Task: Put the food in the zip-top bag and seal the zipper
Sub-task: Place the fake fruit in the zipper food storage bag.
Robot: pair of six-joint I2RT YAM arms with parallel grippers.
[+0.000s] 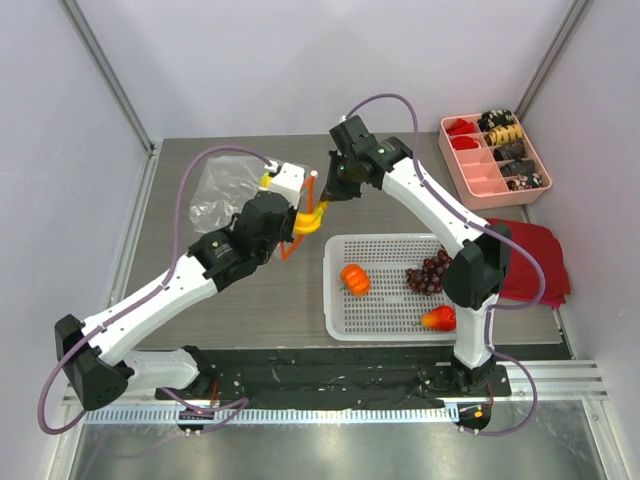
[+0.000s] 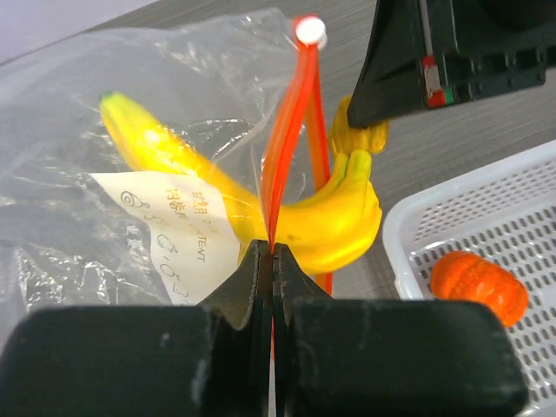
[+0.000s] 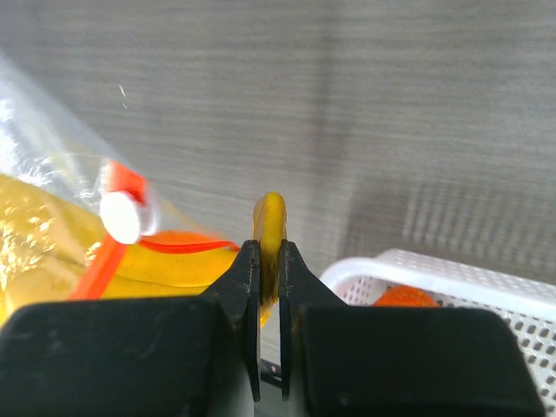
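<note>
The yellow banana bunch [image 2: 330,221] lies half inside the clear zip-top bag [image 1: 222,190], stem end sticking out of the mouth. My left gripper [image 2: 271,250] is shut on the bag's orange-red zipper strip [image 2: 291,122] and holds the mouth up; the slider tab [image 2: 309,30] is at the strip's far end. My right gripper [image 3: 268,248] is shut on the banana stem [image 3: 270,215], just above the bag mouth [image 1: 305,225]. The orange pumpkin [image 1: 355,278], purple grapes [image 1: 428,274] and red-orange fruit [image 1: 438,318] lie in the white perforated basket [image 1: 385,325].
A pink compartment tray [image 1: 480,178] with small rolled cloth items stands at the back right. A red cloth [image 1: 535,258] lies right of the basket. The basket's near corner [image 2: 408,228] is close beside the bag mouth. Pale walls stand close on both sides.
</note>
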